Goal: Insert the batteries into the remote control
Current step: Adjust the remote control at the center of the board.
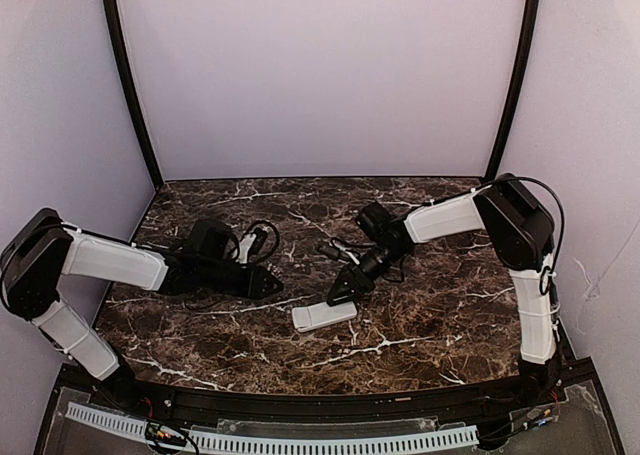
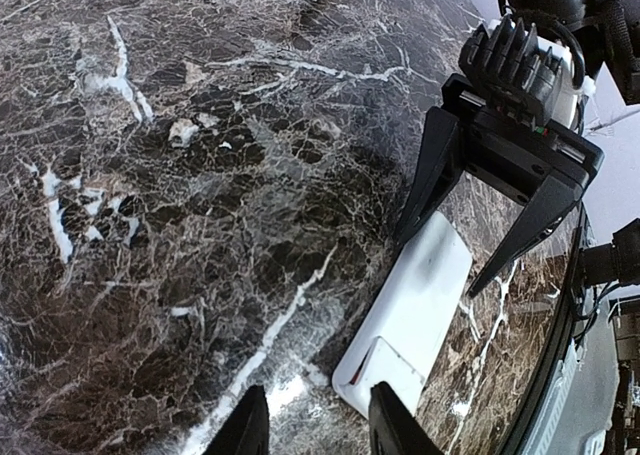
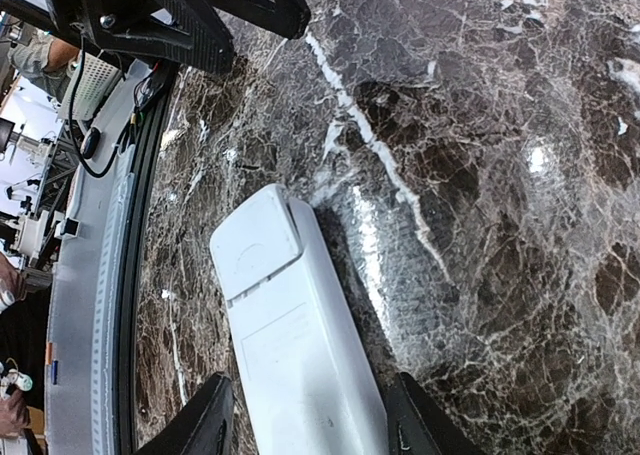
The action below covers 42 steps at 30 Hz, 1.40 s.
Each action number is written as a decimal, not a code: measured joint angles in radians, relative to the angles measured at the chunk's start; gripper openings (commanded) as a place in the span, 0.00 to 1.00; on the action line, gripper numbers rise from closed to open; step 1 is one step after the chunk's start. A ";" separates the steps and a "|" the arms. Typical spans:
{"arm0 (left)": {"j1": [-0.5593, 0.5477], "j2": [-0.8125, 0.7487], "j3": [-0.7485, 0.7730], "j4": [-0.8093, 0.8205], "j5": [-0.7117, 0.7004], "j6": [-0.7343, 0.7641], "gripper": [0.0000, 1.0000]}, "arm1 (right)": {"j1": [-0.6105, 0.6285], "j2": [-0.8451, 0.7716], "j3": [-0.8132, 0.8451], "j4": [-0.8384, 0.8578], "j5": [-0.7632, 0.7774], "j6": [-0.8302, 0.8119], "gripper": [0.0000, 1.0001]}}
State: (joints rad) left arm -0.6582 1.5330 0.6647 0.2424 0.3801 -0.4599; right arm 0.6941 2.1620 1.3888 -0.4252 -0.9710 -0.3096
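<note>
One slim white plastic remote control [image 3: 300, 345] lies back up inside the right gripper [image 3: 310, 425], whose jaws stand apart either side, not clamped. The wrist views show its square battery cover [image 3: 255, 240]. That end sits just beside the left gripper [image 2: 320, 430], jaws apart, empty. Two grippers.

Dark white-veined marble table [image 1: 430, 315]

Dark marble tbl [image 1: 420, 325]; white remote [image 1: 324, 316] flat on it, back up.
</note>
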 measured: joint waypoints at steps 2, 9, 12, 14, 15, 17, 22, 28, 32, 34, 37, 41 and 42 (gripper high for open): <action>0.000 0.008 0.000 0.007 0.006 0.000 0.31 | 0.000 0.000 -0.007 -0.001 0.001 0.000 0.50; -0.002 0.038 0.000 0.018 0.023 -0.001 0.29 | 0.000 -0.002 -0.039 0.000 -0.004 0.000 0.49; -0.006 0.053 0.000 0.020 0.027 0.000 0.28 | 0.001 -0.006 -0.047 0.004 -0.005 0.000 0.48; -0.008 0.062 0.000 0.021 0.029 -0.001 0.27 | 0.002 -0.009 -0.053 0.006 -0.006 0.000 0.48; -0.008 0.068 0.002 0.022 0.029 -0.001 0.27 | 0.003 -0.012 -0.057 0.006 -0.005 0.000 0.48; -0.008 0.079 0.005 0.024 0.033 -0.001 0.27 | 0.006 -0.019 -0.066 0.006 -0.005 0.001 0.48; -0.008 0.110 0.010 0.039 0.051 -0.009 0.32 | 0.016 -0.031 -0.086 0.005 -0.002 0.007 0.47; -0.021 0.142 0.049 0.041 0.060 -0.012 0.37 | 0.027 -0.042 -0.099 0.003 0.001 0.014 0.47; -0.027 0.162 0.076 0.049 0.073 -0.011 0.39 | 0.036 -0.045 -0.100 -0.001 0.005 0.027 0.47; -0.031 0.174 0.085 0.048 0.078 -0.011 0.40 | 0.037 -0.045 -0.098 -0.002 0.007 0.035 0.46; -0.036 0.186 0.089 0.047 0.080 -0.005 0.40 | 0.038 -0.045 -0.081 -0.003 0.014 0.053 0.45; -0.048 0.192 0.090 0.044 0.080 0.004 0.38 | 0.038 -0.045 -0.047 0.006 0.032 0.080 0.44; -0.052 0.192 0.090 0.044 0.080 0.004 0.36 | 0.038 -0.045 -0.039 0.010 0.034 0.085 0.43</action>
State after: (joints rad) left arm -0.7105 1.7252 0.7544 0.2867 0.4603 -0.4557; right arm 0.7322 2.1166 1.3495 -0.4156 -0.9371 -0.2241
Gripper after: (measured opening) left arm 0.385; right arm 0.449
